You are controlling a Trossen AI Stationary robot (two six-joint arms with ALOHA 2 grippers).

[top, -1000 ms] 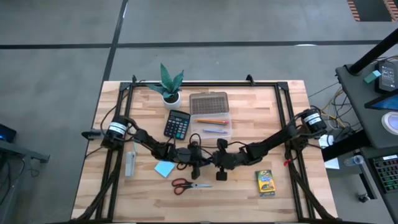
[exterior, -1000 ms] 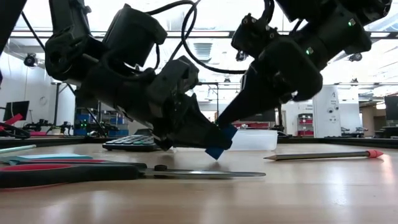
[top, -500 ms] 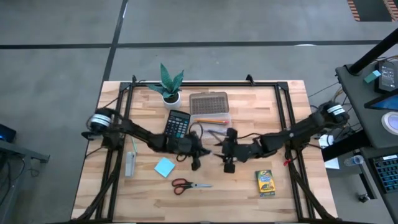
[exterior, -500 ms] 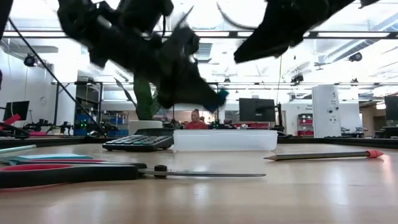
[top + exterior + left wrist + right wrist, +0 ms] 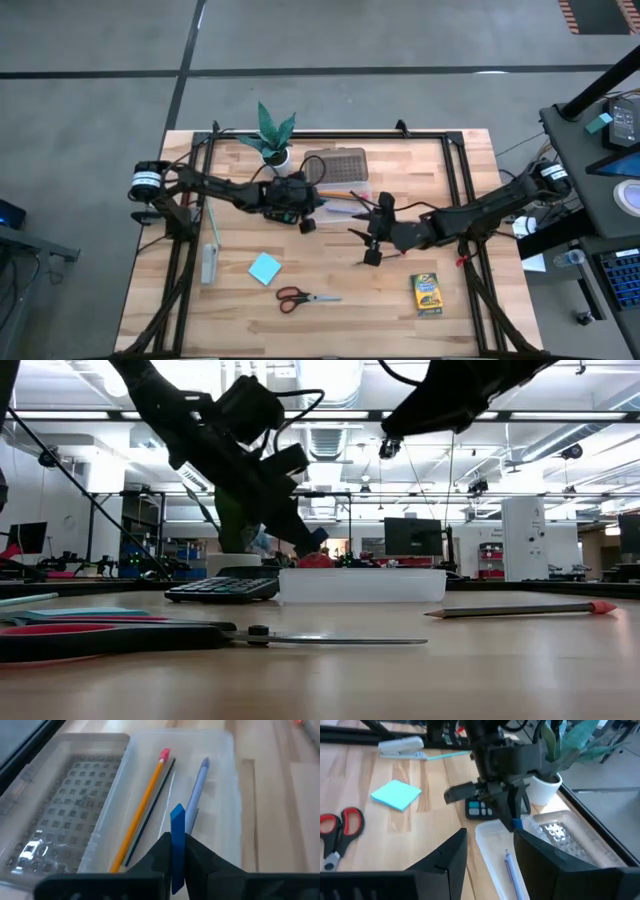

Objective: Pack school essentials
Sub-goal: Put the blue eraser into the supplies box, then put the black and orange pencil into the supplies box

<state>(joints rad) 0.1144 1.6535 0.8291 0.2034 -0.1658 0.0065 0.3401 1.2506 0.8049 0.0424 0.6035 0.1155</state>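
Observation:
My left gripper (image 5: 177,857) is shut on the tiny blue eraser (image 5: 177,822) and hovers over the clear plastic box (image 5: 341,203), also shown in the low view (image 5: 312,546). An orange pencil (image 5: 145,805), a dark pen and a bluish pen (image 5: 198,785) lie in the box. My right gripper (image 5: 490,855) (image 5: 367,246) is open and empty, off the table just right of the box. The red-handled scissors (image 5: 305,297), light-blue note pad (image 5: 264,268) and crayon box (image 5: 427,293) lie flat on the table. My left gripper pinches the blue eraser (image 5: 177,845) between its two fingertips (image 5: 200,857), and the eraser's far end (image 5: 177,812) sticks out past them. The fingers slant down from the table's left side. The eraser is lifted clear, on edge, above the open box.
The box's grey lid (image 5: 336,164) lies open on its far side. A calculator (image 5: 284,197) and potted plant (image 5: 272,135) stand to its left. A stapler (image 5: 208,265) and teal pen (image 5: 212,225) lie near the left edge. A red-tipped pencil (image 5: 520,609) lies on the table.
My left gripper has risen from the table with the eraser and carried it toward the far edge, to above the clear box. My right gripper has drawn away from the eraser, upward and toward the right.

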